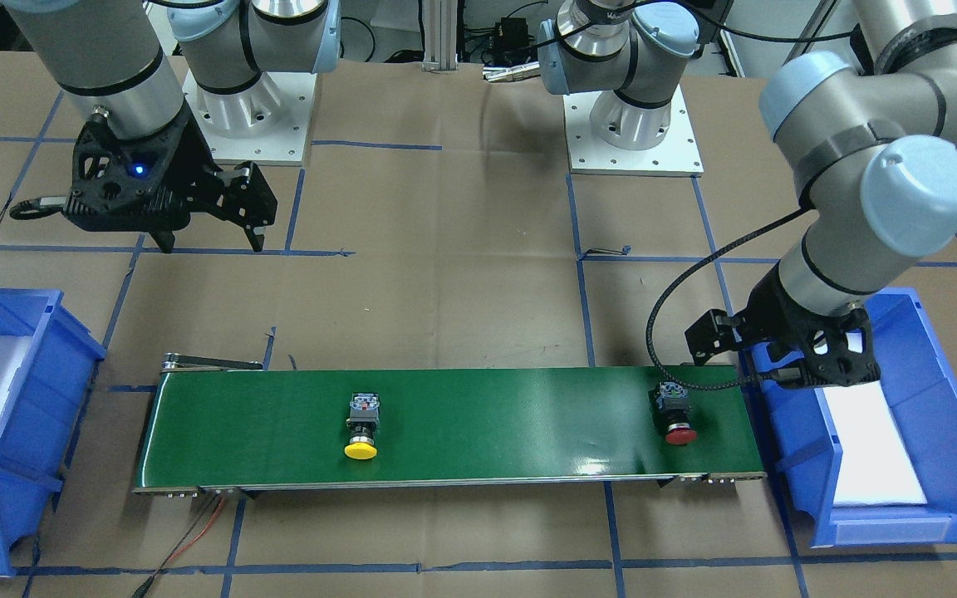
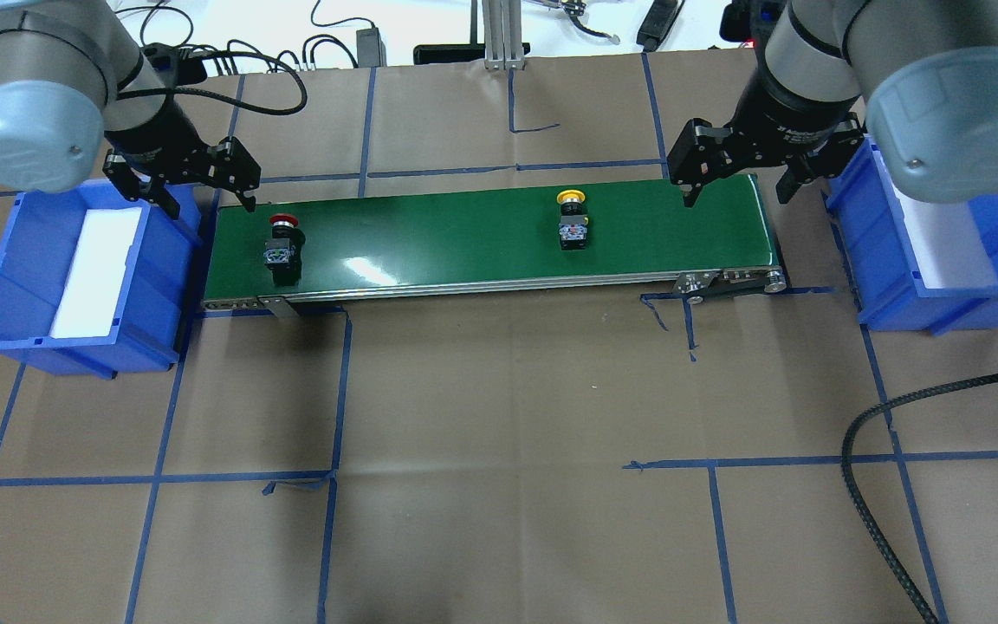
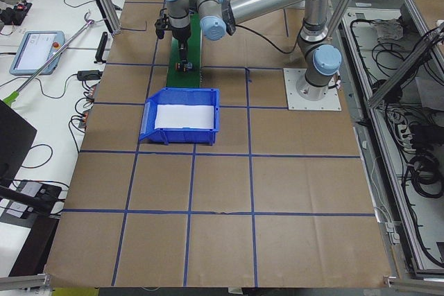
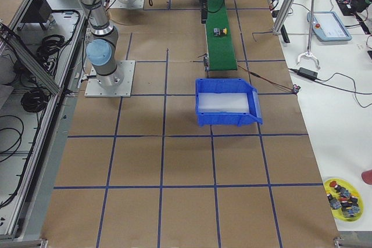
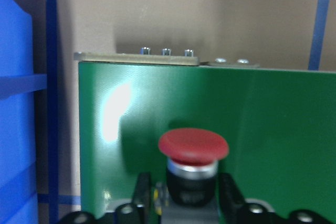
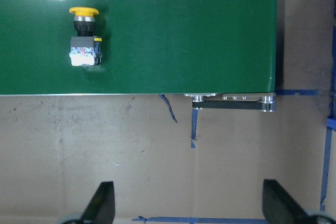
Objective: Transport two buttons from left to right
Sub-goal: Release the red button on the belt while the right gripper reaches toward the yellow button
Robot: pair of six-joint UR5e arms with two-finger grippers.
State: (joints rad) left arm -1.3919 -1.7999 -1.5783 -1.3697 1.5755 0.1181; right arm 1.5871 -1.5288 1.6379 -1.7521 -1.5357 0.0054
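Note:
The red button lies on the left end of the green conveyor belt, cap pointing away from the robot. My left gripper hangs open just behind and above it. In the left wrist view its fingers stand on either side of the red button, apart from it. The yellow button lies right of the belt's middle. My right gripper is open and empty above the belt's right end. In the right wrist view the yellow button sits at the upper left.
A blue bin with a white liner stands at the belt's left end, and another blue bin at its right end. Brown paper with blue tape lines covers the table. A yellow plate of spare buttons sits on a side table.

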